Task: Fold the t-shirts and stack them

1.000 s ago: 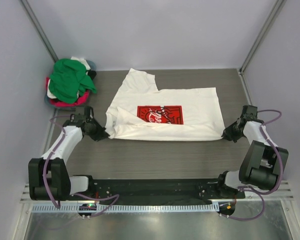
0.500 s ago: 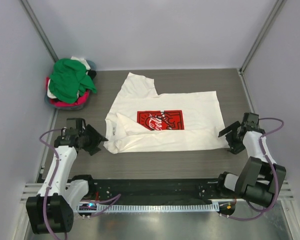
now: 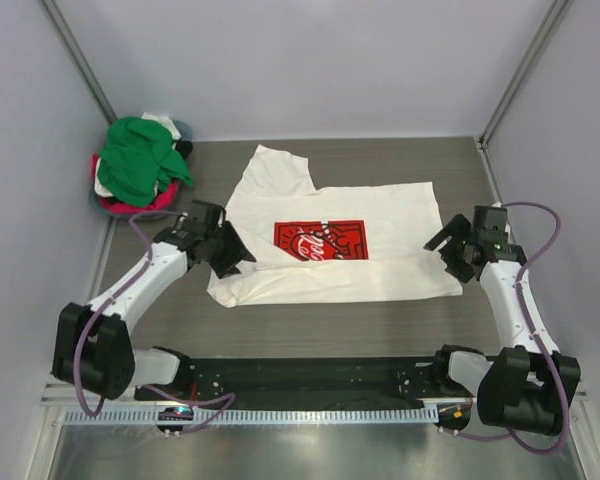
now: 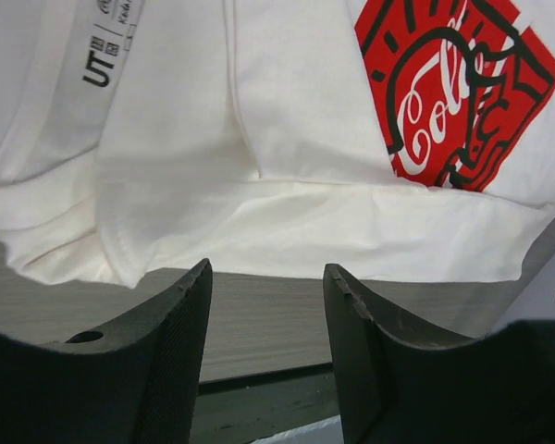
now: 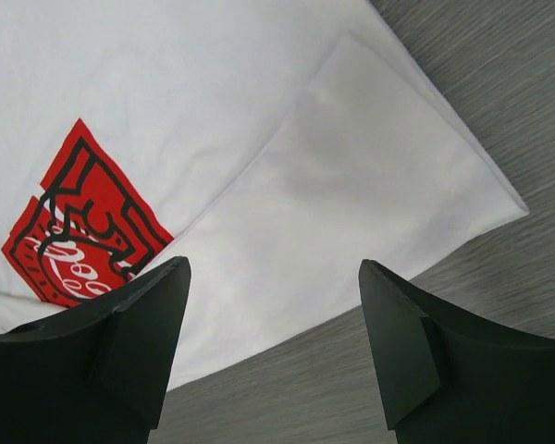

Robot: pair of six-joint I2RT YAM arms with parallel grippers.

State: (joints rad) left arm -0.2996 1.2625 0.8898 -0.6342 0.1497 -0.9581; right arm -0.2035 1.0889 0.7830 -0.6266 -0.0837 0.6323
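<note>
Mid-fold on the shirt point(image 3: 380, 255): my left gripper point(image 3: 227, 252) at 9 o'clock, right gripper point(image 3: 444, 246) at 3 (left half open, right wide open, both empty), guessing I pinch its ends next.

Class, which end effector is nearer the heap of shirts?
Left. The left end effector sits just front-right of the heap; the right end effector is across the table.

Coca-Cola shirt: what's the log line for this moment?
t-shirt: spread, partly folded | left gripper: half open, at collar end | right gripper: open, at hem corner
</note>
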